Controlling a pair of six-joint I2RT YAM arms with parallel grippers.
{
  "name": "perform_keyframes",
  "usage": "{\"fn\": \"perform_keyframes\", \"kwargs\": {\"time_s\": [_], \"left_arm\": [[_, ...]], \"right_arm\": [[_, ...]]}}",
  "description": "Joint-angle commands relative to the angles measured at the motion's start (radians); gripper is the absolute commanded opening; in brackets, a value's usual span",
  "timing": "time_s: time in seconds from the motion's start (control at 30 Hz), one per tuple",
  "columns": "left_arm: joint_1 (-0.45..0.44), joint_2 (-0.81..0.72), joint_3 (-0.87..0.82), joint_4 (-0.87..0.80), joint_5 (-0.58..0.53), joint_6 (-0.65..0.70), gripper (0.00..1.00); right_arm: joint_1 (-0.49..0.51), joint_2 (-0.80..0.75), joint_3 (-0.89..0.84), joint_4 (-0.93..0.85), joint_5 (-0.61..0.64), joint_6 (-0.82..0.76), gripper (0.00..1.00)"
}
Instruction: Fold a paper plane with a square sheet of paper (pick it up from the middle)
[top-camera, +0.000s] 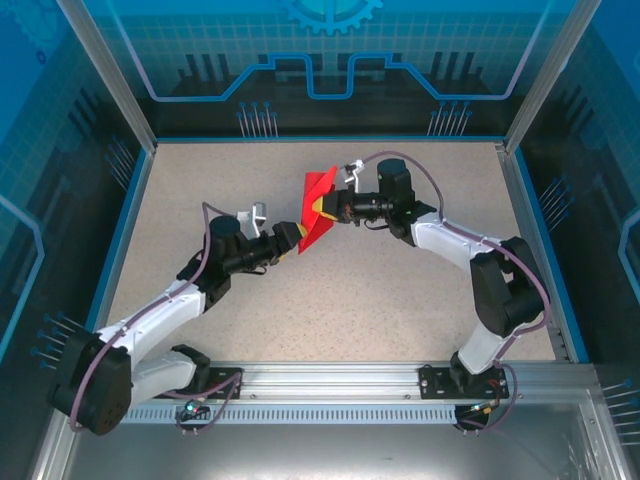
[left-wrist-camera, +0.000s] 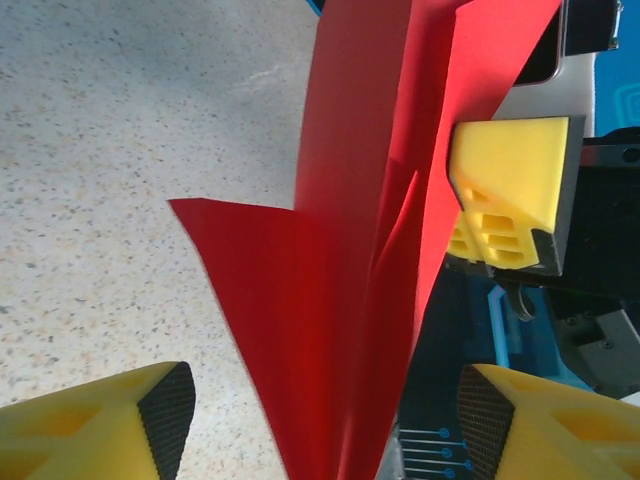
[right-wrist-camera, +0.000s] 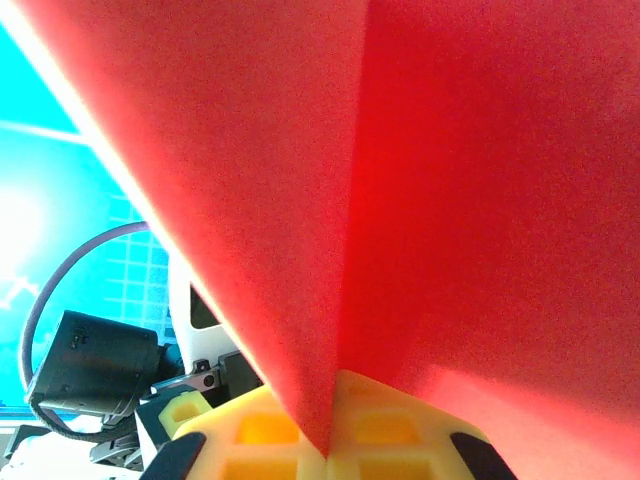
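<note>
The speckled beige worktop (top-camera: 400, 300) spreads out under both arms, which reach in toward its middle. There, a touch toward 12 o'clock from dead centre, the paper (top-camera: 318, 190) hangs in the air, clear of the surface. It is bright red, thin and already folded. A sharp crease runs along its length, and smooth flaps fan away from that crease on either side. One flap juts out to a pointed corner. From above it slants from 12 o'clock down toward 7 o'clock.

The right gripper (top-camera: 322, 211) comes in from 3 o'clock and is clamped on the paper, its yellow pads pressed flat against the red. The left gripper (top-camera: 292, 240) reaches in from 8 o'clock with its jaws spread wide. The paper's lower end sits between its yellow fingers, unpinched.
</note>
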Motion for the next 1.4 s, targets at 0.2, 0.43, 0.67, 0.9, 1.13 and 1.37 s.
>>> {"fn": "perform_keyframes", "kwargs": {"time_s": [0.2, 0.43, 0.67, 0.9, 1.13, 1.37], "left_arm": [[0.007, 0.035, 0.048, 0.060, 0.090, -0.024, 0.56], [0.007, 0.063, 0.091, 0.018, 0.129, 0.025, 0.38], [0.006, 0.077, 0.116, -0.034, 0.128, 0.063, 0.21], [0.006, 0.068, 0.144, -0.110, 0.118, 0.120, 0.08], [0.006, 0.044, 0.253, -0.426, 0.019, 0.326, 0.04], [-0.136, 0.120, 0.498, -0.968, -0.524, 0.718, 0.03]], "right_arm": [[0.006, -0.023, -0.031, 0.084, -0.026, 0.048, 0.03], [0.007, -0.013, -0.040, 0.084, -0.029, 0.047, 0.04], [-0.004, -0.001, -0.045, 0.090, -0.024, 0.049, 0.03], [-0.011, 0.021, -0.049, 0.097, -0.028, 0.049, 0.08], [-0.052, -0.003, -0.057, 0.005, 0.000, -0.037, 0.41], [-0.145, -0.113, -0.048, -0.382, 0.135, -0.340, 0.54]]}}
